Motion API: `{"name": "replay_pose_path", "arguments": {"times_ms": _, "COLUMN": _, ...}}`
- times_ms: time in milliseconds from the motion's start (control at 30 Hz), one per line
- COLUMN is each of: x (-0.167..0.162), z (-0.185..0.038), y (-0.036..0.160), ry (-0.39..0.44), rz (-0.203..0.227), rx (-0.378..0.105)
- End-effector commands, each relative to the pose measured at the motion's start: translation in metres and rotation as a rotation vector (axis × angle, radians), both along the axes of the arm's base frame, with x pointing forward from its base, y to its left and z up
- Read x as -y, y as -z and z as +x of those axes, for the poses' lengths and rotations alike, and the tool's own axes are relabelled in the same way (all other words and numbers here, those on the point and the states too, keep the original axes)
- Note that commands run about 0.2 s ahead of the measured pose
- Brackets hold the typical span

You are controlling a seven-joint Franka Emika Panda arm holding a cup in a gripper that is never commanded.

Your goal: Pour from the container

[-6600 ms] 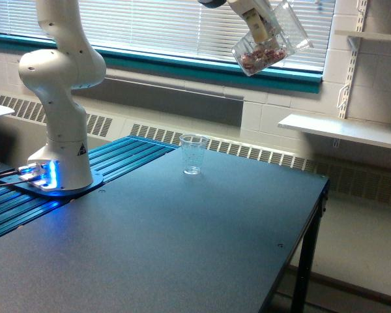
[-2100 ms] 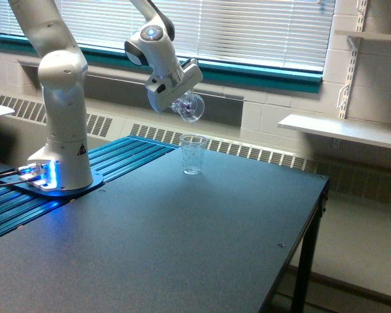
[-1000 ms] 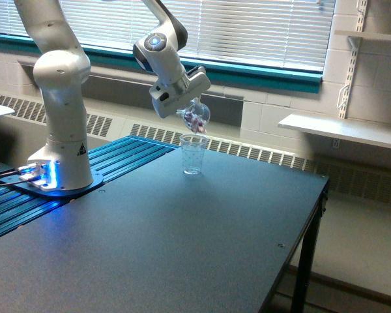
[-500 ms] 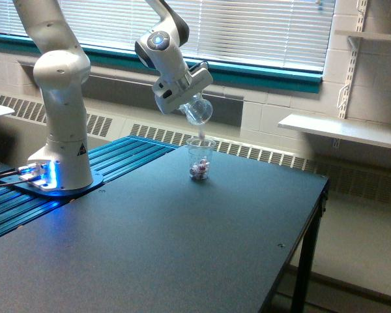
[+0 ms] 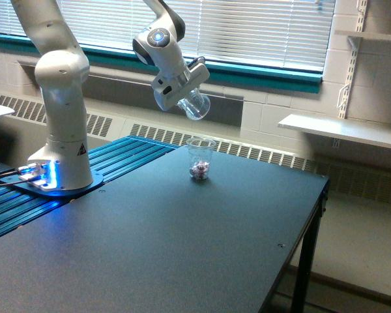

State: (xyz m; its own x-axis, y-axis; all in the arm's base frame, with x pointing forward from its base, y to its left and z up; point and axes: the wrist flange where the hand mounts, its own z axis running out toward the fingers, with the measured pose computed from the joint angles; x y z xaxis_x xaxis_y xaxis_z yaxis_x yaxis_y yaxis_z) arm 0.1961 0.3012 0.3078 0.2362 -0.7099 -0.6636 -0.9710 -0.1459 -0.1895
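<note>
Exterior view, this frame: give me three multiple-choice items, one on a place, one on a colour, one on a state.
1. Where does the small cup stand?
A. on the dark table
B. on the wall shelf
C. on the floor

2. What colour is the light at the robot base?
A. red
B. blue
C. green

3. How is the container in the gripper held?
A. upright and full
B. tipped over, looking empty
C. lying on the table

Answers: 1 A, its foot rests on the tabletop; 2 B, the base glows blue; 3 B, its mouth points down and reddish pieces sit in the small cup.
</note>
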Motion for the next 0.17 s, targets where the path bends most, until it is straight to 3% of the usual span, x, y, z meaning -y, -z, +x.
{"name": "replay_pose_path", "arguments": {"times_ms": 33, "x": 0.001, "z": -0.0038, "y": 0.0042, "ry": -0.004, "rz": -0.025, "rx": -0.008}}
{"name": "replay_pose_path", "arguments": {"times_ms": 167, "x": 0.0035, "z": -0.0018, "y": 0.0054, "ry": 0.001, "rz": -0.032, "rx": -0.008}}
